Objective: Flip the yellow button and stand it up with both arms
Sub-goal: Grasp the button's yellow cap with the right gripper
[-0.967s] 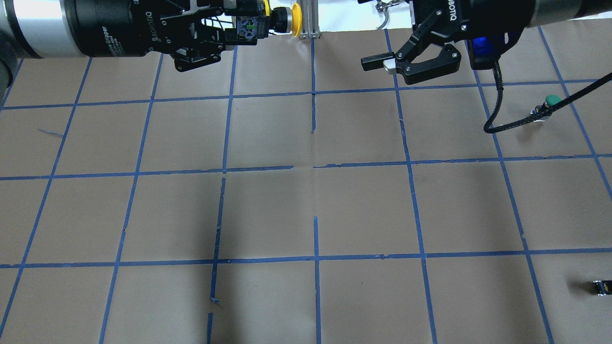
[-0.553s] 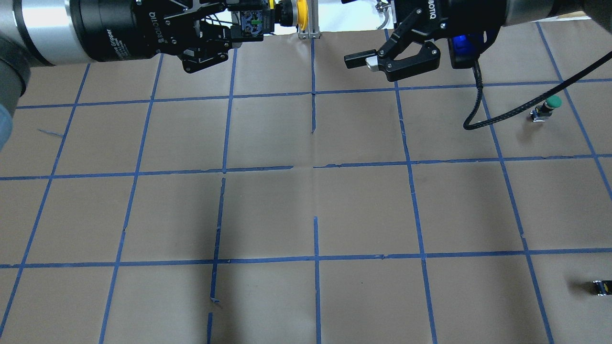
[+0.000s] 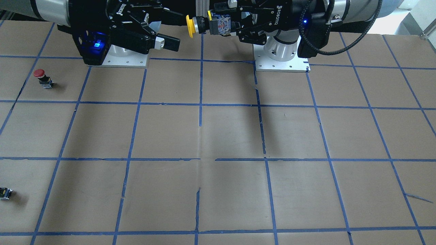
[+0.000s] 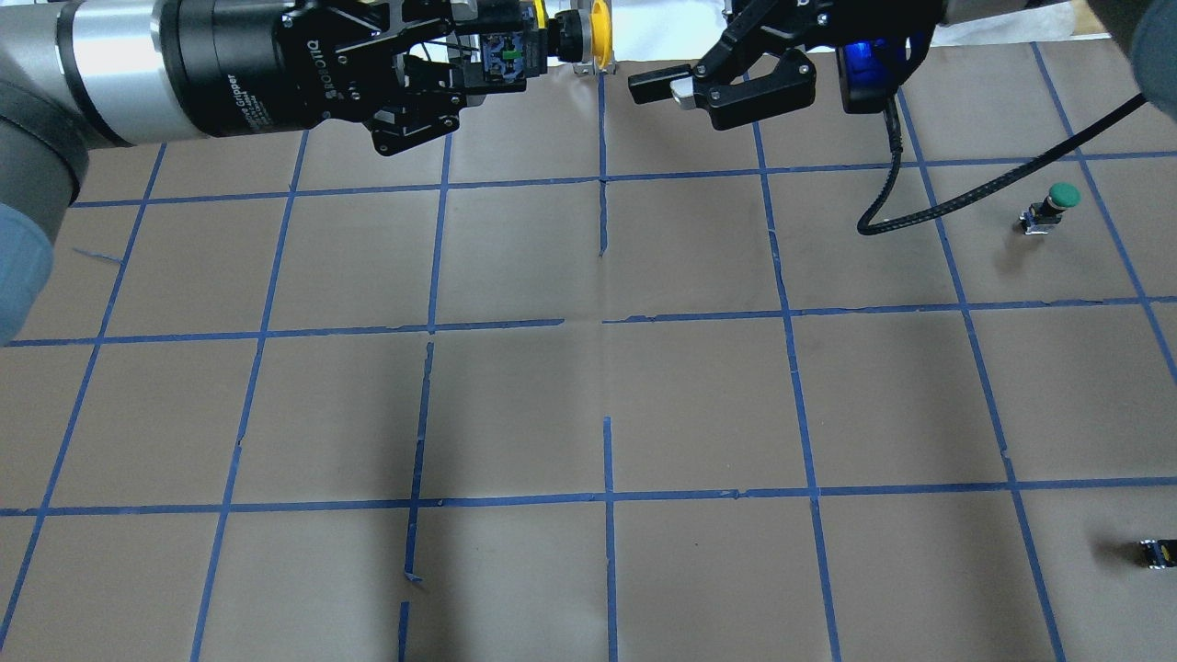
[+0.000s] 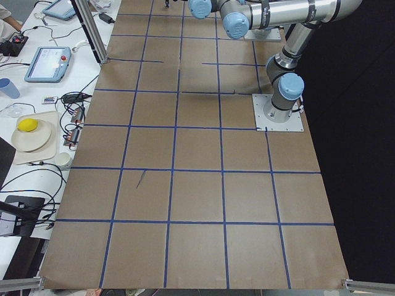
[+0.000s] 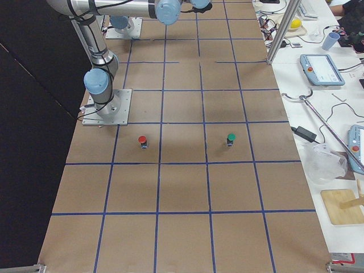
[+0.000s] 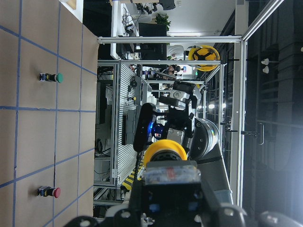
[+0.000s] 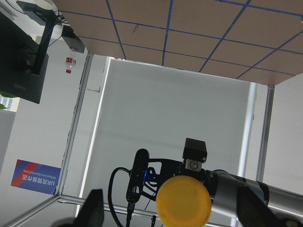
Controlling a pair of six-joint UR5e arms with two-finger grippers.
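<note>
The desk is lying under brown paper crossed by a grid of blue tape. Both arms are reaching in level above it and facing each other: the left arm is coming in from one side and the right arm from the other.

The left end effector is clamping its fingers on the black-and-grey body of the yellow button and holding it sideways in the air, clear of the desk. The round yellow cap is pointing straight at the right end effector. That one is standing with its fingers spread wide and gripping nothing, its tips just beside the cap and apart from it.

A green button and a red button are standing on the desk on the right arm's side, well apart from the arms.
</note>
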